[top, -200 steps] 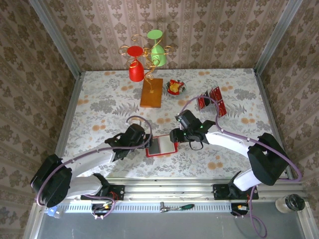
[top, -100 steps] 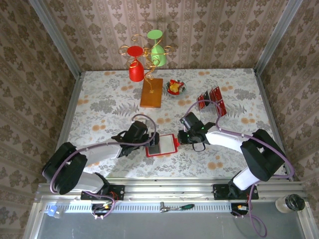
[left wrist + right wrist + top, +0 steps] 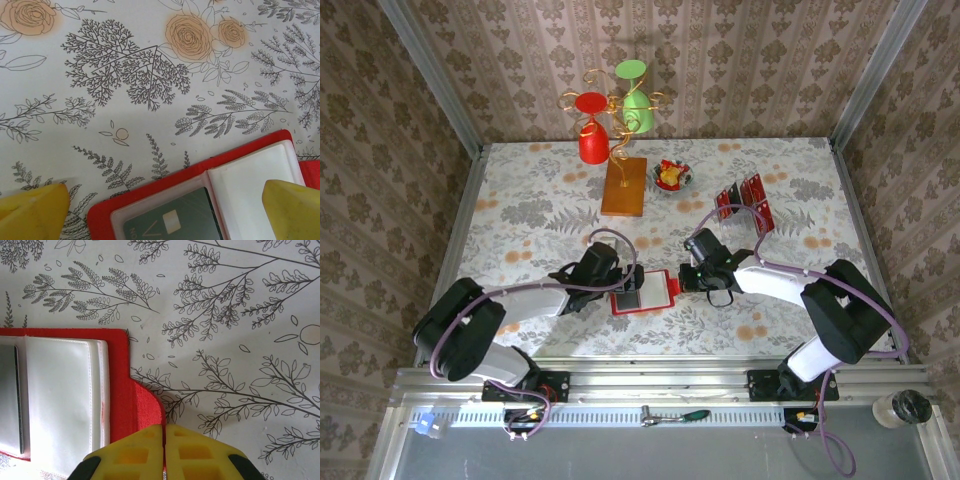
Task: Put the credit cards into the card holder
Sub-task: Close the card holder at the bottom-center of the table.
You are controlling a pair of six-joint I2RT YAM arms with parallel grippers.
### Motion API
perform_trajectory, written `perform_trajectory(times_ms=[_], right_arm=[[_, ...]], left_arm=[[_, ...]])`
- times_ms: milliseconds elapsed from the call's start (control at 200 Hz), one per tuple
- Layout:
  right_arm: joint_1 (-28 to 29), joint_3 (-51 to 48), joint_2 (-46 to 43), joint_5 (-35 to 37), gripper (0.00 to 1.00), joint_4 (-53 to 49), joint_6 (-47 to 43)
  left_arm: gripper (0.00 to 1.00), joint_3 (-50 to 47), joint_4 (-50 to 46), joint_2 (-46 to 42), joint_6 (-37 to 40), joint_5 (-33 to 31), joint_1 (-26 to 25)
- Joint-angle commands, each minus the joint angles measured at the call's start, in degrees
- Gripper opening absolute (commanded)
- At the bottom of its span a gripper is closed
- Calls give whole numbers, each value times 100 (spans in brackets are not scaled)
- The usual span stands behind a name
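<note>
Top external view: where is the card holder?

— The card holder (image 3: 658,289) lies open and flat on the bench (image 3: 520,200), near the front edge and between the two arms. Its pale inside faces up, and a dark card (image 3: 631,296) sits in its left half.

— And the credit cards?

— The one credit card in view is the dark one in the holder; a red thing with black bands is well apart from it, toward the far right of the bench. A cable from the right arm crosses in front of the red thing.

— What about the left end effector?

— The left end effector (image 3: 618,288) is at the holder's left edge. In the left wrist view its yellow fingers (image 3: 295,207) are spread wide, one at each bottom corner, gripping nothing. The holder's corner and the dark card lie between them.

— The right one?

— The right end effector (image 3: 685,283) is at the holder's right edge. In the right wrist view its fingers (image 3: 132,452) are pressed together with only a thin seam between them, right at the rim of the red flap. I cannot tell whether they pinch the flap or only rest on it.

— Anything else on the bench?

— At the far side, a wire stand on a wooden slab (image 3: 624,188) carries a red cup (image 3: 593,143) and a green cup (image 3: 638,108). A small bowl of sweets (image 3: 672,176) sits just beside the slab.
</note>
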Motion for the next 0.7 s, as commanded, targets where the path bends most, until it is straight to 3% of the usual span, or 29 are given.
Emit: perform_trajectory(times_ms=[0, 485, 695], right_arm=[[-2, -83, 20, -123, 8, 80, 80], [-4, -106, 17, -111, 7, 86, 104], [-4, -120, 53, -138, 7, 129, 133]], left_arm=[[100, -86, 124, 134, -102, 50, -39], [100, -35, 283, 380, -228, 29, -232], [100, -43, 248, 54, -308, 82, -322]])
